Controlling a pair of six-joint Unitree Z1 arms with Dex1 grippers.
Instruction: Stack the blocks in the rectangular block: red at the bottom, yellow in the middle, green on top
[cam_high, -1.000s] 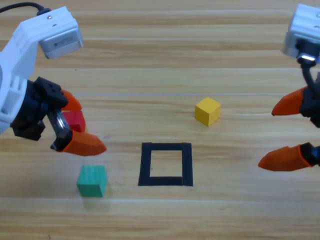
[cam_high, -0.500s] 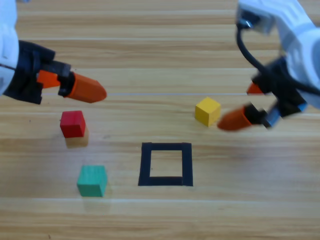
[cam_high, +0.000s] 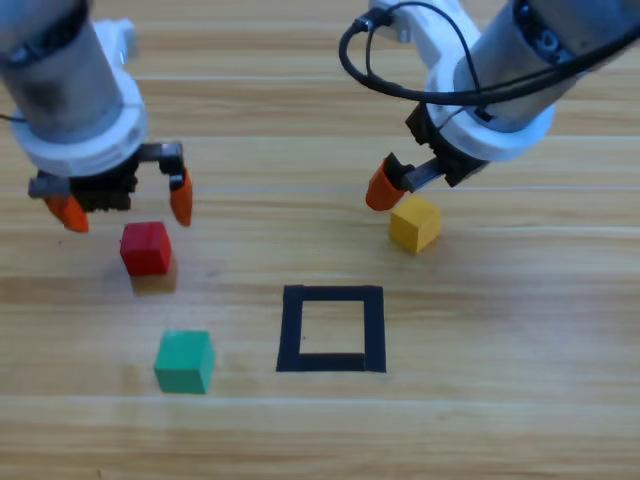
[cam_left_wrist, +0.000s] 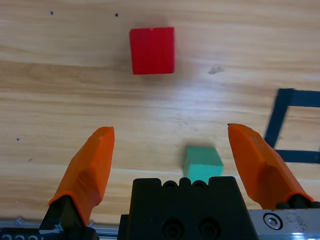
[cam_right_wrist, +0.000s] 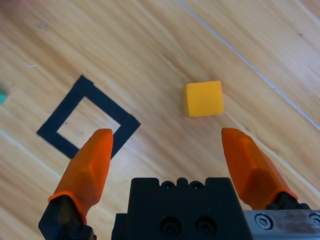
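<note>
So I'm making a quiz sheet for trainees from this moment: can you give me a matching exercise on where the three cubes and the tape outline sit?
Things:
1. red cube
2. yellow cube
3. green cube
4. tape outline

Places:
A. nothing inside it
B. under the open left end effector
C. left of the outline, nearest the bottom edge of the high view
D. by the open right end effector

Pairs: 1-B, 2-D, 3-C, 4-A

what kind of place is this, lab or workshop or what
Most likely a robot manipulation test bench in a lab. A plain wooden table carries only a black tape rectangle and three small cubes, red, yellow and green, with two arms' open orange tools, left and right, poised above.
</note>
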